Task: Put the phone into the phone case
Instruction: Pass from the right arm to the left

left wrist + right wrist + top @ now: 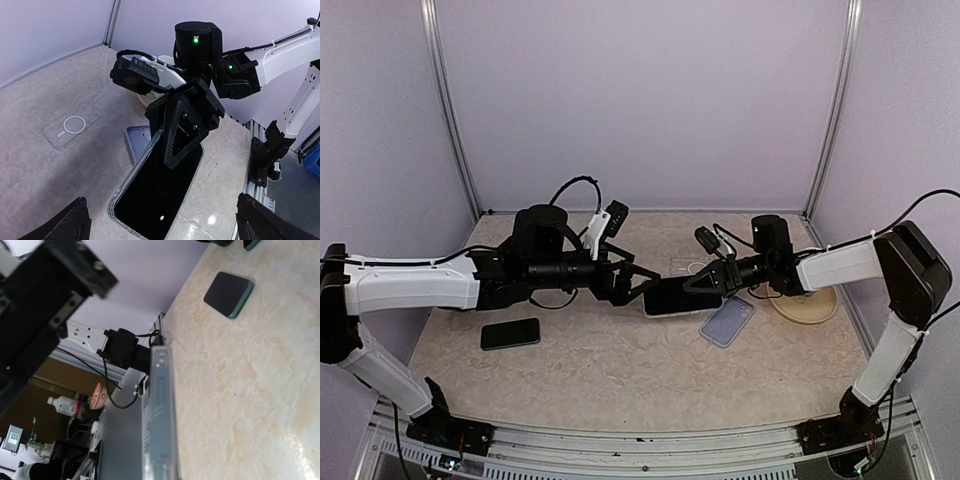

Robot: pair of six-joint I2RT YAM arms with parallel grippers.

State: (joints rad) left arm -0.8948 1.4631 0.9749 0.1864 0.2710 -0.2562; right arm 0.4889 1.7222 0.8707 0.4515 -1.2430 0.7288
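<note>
Left wrist view has the right fingers (177,135) clamped on the upper end of the phone (155,200), which hangs with its lower end clear of the bench (45,175), so only the right gripper holds it. A clear case (160,430) rims it (seemingly seated already). The left fingers (67,222) are spread wide either side of that lower end, gripping nothing. Bare bench lies to the left, with a lavender case (136,142) just behind the phone and a spare clear case (72,125) well apart.
</note>
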